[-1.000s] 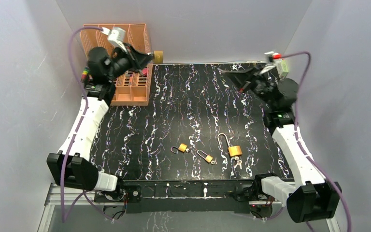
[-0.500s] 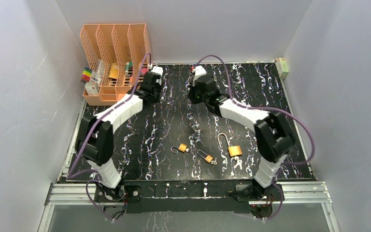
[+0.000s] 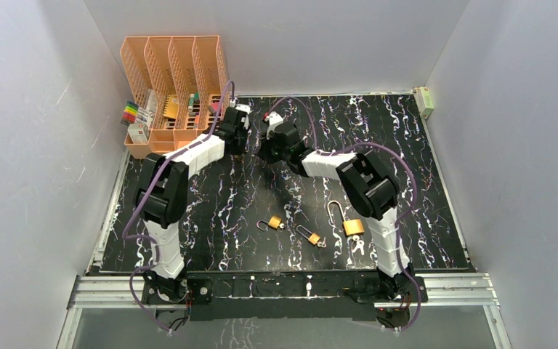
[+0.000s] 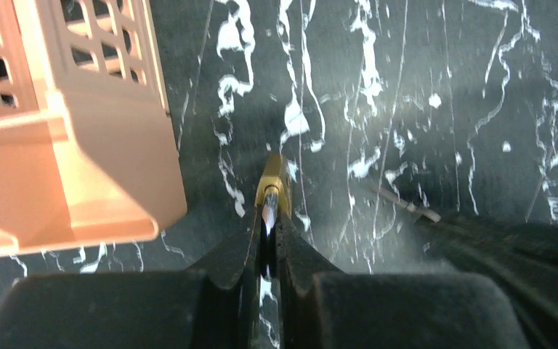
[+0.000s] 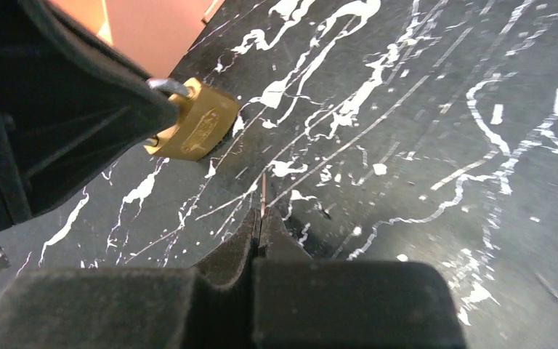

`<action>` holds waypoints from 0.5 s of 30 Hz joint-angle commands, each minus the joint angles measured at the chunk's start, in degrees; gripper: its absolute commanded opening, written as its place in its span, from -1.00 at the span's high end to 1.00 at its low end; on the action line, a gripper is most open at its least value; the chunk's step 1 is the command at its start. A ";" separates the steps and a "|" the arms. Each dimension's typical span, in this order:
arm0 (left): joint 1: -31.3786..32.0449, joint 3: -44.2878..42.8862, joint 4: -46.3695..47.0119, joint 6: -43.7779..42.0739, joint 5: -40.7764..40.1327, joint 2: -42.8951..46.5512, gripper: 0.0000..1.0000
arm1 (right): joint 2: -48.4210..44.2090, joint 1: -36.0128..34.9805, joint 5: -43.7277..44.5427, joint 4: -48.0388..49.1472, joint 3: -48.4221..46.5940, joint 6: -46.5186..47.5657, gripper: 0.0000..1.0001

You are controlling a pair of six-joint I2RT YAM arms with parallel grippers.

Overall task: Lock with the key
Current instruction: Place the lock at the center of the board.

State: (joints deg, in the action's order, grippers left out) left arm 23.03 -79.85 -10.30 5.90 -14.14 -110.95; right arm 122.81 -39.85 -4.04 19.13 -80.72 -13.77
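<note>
Brass padlock (image 5: 196,125) sits clamped in my left hand (image 4: 268,227) at the far left of the tabletop (image 3: 407,145). My right hand (image 5: 260,219) pinches the key (image 5: 263,190) just beside it; inserting and turning remain, I judge.

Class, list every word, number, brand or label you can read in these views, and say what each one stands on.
No text can be read in any view.
Held padlock: a mark on its brass face, too blurred to read.
Key: seen edge-on, nothing shows.
Largest loose padlock: too small to read.
Packets by the orange organiser: too small to read.
</note>
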 commanded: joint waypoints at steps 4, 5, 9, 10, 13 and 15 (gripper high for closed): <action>-1.71 -6.49 -2.60 1.38 1.61 -2.55 1.00 | 6.46 0.15 -7.88 9.25 -6.88 -4.94 1.00; -1.75 -7.07 -3.21 1.40 1.53 -3.02 1.00 | 7.05 0.16 -8.25 9.19 -7.29 -5.20 0.99; -1.85 -8.06 -3.88 1.57 1.31 -3.38 0.80 | 7.02 0.16 -8.54 8.41 -7.29 -5.12 0.46; -1.87 -8.20 -3.94 1.56 1.33 -3.14 0.72 | 6.19 0.24 -7.97 8.33 -6.63 -4.62 0.29; -2.12 -9.18 -4.93 1.42 1.57 -2.53 0.54 | 2.69 0.85 -7.13 7.78 -3.87 -2.84 -0.09; -2.37 -10.08 -5.33 1.40 1.72 -1.81 0.36 | -0.58 1.20 -8.41 6.68 -2.11 -1.22 -0.21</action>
State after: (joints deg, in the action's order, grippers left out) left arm 21.27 -86.48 -13.77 7.35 -12.64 -115.11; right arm 130.18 -39.62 -11.01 24.20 -84.93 -17.70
